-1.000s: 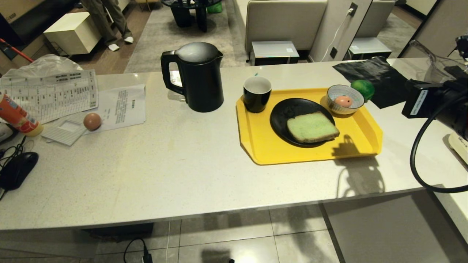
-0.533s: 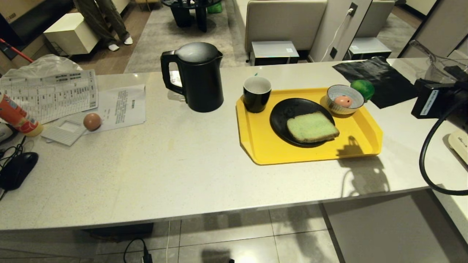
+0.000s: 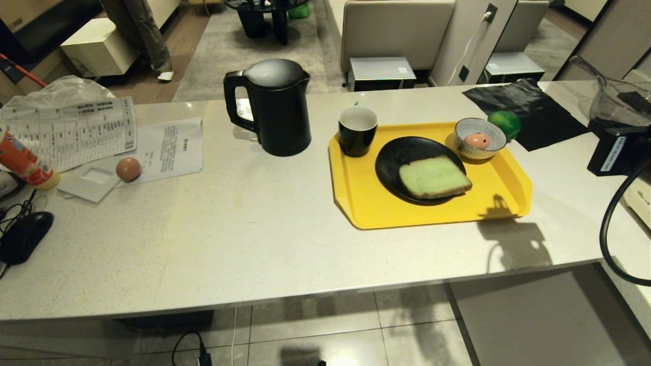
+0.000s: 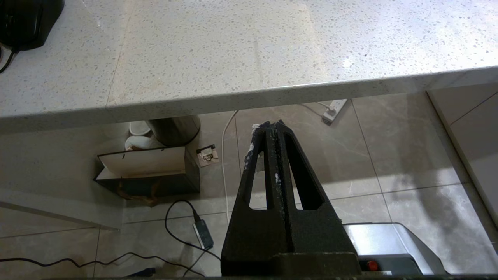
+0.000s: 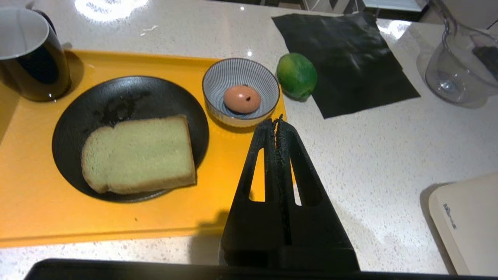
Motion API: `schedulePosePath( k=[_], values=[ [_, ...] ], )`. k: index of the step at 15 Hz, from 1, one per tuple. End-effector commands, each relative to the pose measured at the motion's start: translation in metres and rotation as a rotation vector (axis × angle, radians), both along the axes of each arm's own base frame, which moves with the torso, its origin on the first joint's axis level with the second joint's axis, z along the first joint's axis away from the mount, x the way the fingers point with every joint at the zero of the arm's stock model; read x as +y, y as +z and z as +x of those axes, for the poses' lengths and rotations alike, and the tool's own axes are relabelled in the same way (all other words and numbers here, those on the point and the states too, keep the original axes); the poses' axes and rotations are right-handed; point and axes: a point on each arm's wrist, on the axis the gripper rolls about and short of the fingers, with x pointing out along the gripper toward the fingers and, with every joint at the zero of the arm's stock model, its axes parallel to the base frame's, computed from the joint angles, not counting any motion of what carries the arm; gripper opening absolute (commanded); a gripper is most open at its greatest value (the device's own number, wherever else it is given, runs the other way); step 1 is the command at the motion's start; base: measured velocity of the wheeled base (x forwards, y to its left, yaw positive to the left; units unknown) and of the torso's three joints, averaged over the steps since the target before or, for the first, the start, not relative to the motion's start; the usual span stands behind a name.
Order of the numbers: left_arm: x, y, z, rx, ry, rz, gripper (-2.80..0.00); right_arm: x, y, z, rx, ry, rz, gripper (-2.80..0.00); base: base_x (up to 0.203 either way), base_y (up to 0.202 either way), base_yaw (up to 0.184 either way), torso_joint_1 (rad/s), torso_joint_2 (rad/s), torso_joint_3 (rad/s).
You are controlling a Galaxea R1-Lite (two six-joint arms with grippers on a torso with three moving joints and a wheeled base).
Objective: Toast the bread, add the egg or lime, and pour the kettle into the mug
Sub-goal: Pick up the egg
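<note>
At two o'clock off the bread [image 5: 138,155], I hold the right hand [image 5: 277,121] pressed together, empty, clear of the tray [image 5: 46,221] for approach.

You could see only the legs of the person [image 3: 147,38] at the head view's top edge. The orange tube [image 3: 23,160] and the dark mouse [image 3: 23,236] ran off its left edge, and print on the papers [image 3: 71,129] was too small to read. The right arm [image 3: 618,152] was cut off at the right edge, its pincer in that view. In the right wrist view, the mug [image 5: 31,54] and the clear jug [image 5: 459,66] were clipped by the edges. The plate [image 3: 407,157] lay partly hidden under the bread [image 3: 435,178].
</note>
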Motion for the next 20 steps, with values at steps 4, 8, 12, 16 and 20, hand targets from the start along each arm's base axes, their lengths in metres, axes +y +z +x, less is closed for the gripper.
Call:
schedulePosePath(
  k=[4,8,12,16,20],
  values=[
    [0.000,0.000,0.000,0.002,0.002,0.000,-2.80,-0.005,-0.021,-0.014,0.053,-0.015,0.001,-2.80,0.000,0.000,0.000,0.000,0.00,0.000],
    [0.000,0.000,0.000,0.001,0.002,0.000,-2.80,-0.017,-0.025,-0.026,0.045,-0.061,0.075,-2.80,0.000,0.000,0.000,0.000,0.00,0.000],
    [0.000,0.000,0.000,0.001,0.002,0.000,-2.80,-0.021,-0.028,-0.047,0.022,-0.067,0.095,-2.80,0.000,0.000,0.000,0.000,0.00,0.000],
    [0.000,0.000,0.000,-0.001,0.001,0.000,-2.80,-0.023,-0.035,-0.066,0.009,-0.068,0.092,-2.80,0.000,0.000,0.000,0.000,0.00,0.000],
    [0.000,0.000,0.000,0.001,0.001,0.000,-2.80,-0.024,-0.037,-0.082,-0.015,-0.066,0.097,-2.80,0.000,0.000,0.000,0.000,0.00,0.000]
  ],
)
